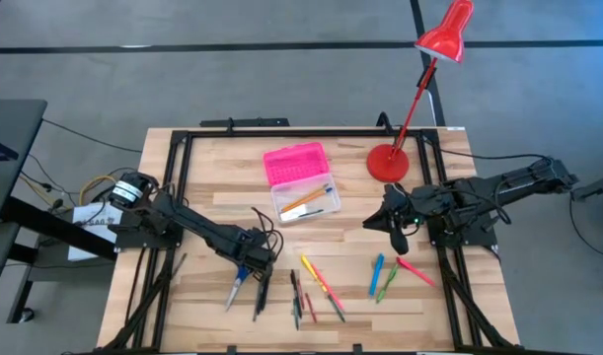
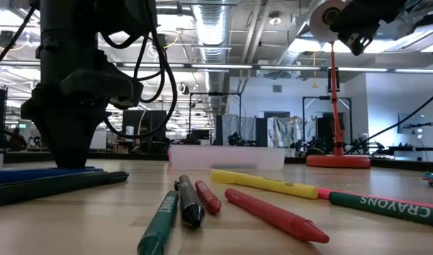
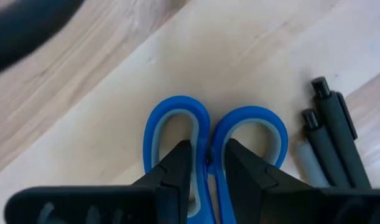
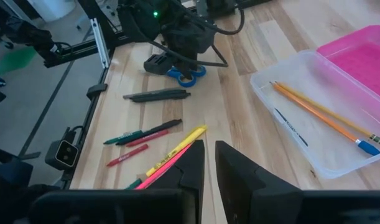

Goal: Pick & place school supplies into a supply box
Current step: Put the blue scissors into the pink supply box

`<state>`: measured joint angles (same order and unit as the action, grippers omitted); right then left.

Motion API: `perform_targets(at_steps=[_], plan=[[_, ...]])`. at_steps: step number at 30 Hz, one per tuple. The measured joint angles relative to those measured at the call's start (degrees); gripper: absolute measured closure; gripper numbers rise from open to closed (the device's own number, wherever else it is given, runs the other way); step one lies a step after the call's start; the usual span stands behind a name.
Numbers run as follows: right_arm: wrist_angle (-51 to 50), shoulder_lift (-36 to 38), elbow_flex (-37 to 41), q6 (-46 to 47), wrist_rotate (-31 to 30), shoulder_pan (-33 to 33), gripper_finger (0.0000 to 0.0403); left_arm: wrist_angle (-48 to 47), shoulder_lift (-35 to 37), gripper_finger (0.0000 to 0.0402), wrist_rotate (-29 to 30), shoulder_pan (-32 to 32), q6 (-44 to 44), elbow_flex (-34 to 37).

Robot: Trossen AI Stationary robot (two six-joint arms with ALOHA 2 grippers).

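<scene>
Small blue-handled scissors (image 3: 177,118) lie flat on the wood, their blades (image 1: 234,291) pointing toward the near edge. My left gripper (image 3: 207,163) stands over the handles, fingers pointing down, shut on the scissors. My right gripper (image 1: 395,225) hangs high above the table (image 2: 351,21) near the lamp base, shut and empty. The supply box's clear base (image 1: 308,202) holds two orange pencils (image 4: 320,115); its pink lid (image 1: 296,163) lies open toward the far edge. Crayons and pens (image 1: 316,286) lie loose near the near edge. My left gripper comes from above with one fingertip (image 3: 180,163) in each finger loop. It pinches the middle bars (image 3: 207,146) where the two loops meet. The scissors (image 2: 32,172) still lie flat on the table.
Two black pens (image 3: 329,130) lie right beside the scissors handles. Yellow, red and green crayons (image 2: 273,185) and blue, green and red markers (image 1: 390,274) lie scattered between the arms. A red desk lamp stands on its base (image 1: 388,163) right of the box.
</scene>
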<state>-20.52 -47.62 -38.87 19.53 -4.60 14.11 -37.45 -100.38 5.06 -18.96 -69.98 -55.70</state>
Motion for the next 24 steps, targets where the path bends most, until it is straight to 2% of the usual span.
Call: perform_targets(at_steps=[10,24], plan=[[0.01,0.00,0.00,0.02,0.02,0.00,0.0374,0.46,0.00,0.0336,-1.97,0.55,1.57,-0.19],[-0.01,-0.50,0.00,0.02,0.02,0.00,0.0375,0.16,-0.30,0.0336,-0.81,5.45,12.74,-9.62]])
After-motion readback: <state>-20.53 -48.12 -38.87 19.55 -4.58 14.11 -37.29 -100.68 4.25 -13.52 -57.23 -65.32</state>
